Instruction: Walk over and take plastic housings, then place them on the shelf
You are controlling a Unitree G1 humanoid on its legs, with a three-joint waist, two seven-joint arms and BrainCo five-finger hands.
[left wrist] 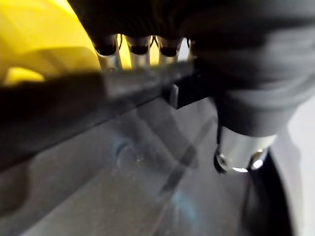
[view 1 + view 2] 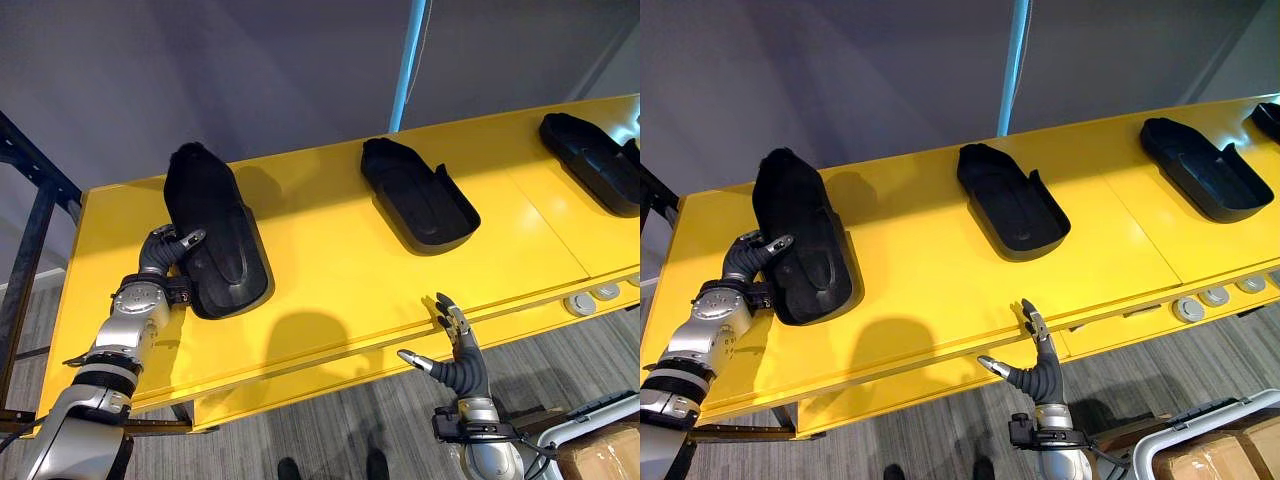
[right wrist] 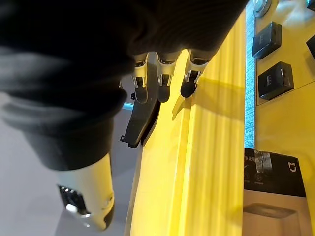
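Right hand [image 2: 457, 358], fingers spread loose, shows lower centre at the yellow shelf [image 2: 330, 290] front edge. Left hand [image 2: 165, 252] grasps the left housing [image 2: 215, 235] on the shelf at left. Middle housing [image 2: 418, 197] lies apart at upper centre.

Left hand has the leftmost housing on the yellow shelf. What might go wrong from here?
1. The left hand pinches the leftmost housing by one side rim only; lifted, it may swing or slip from the fingers.
2. The open right hand hangs close to the yellow shelf, at its front edge, and may knock it on any step forward.
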